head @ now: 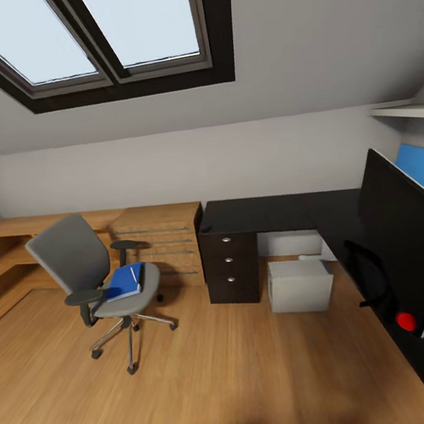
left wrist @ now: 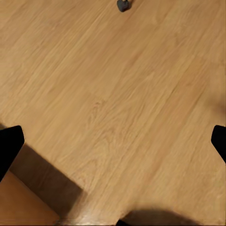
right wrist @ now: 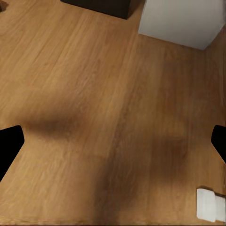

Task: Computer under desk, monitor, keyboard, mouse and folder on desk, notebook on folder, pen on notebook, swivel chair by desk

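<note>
**Workspace mostly unsorted; folder on the chair**

At far left, the swivel chair (head: 96, 277) stands well apart from the desk (head: 267, 214), with the blue folder (head: 124, 281) and a pen (head: 133, 275) on its seat. The computer (head: 300, 285) sits under the desk; the monitor (head: 413, 236) stands on it at right. Keyboard, mouse and stacking remain, I judge. Both wrist cameras face floor, left gripper (left wrist: 113, 141) and right gripper (right wrist: 113, 141) spread wide, holding nothing.

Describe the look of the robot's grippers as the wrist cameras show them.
Little of them shows. In the left wrist view, the left gripper appears as two flat black fingertips poking in at opposite edges of the frame, plain and unmarked. The right gripper looks the same in the right wrist view: two matte black fingertips with angled ends. No cables, labels or markings can be made out.
</note>
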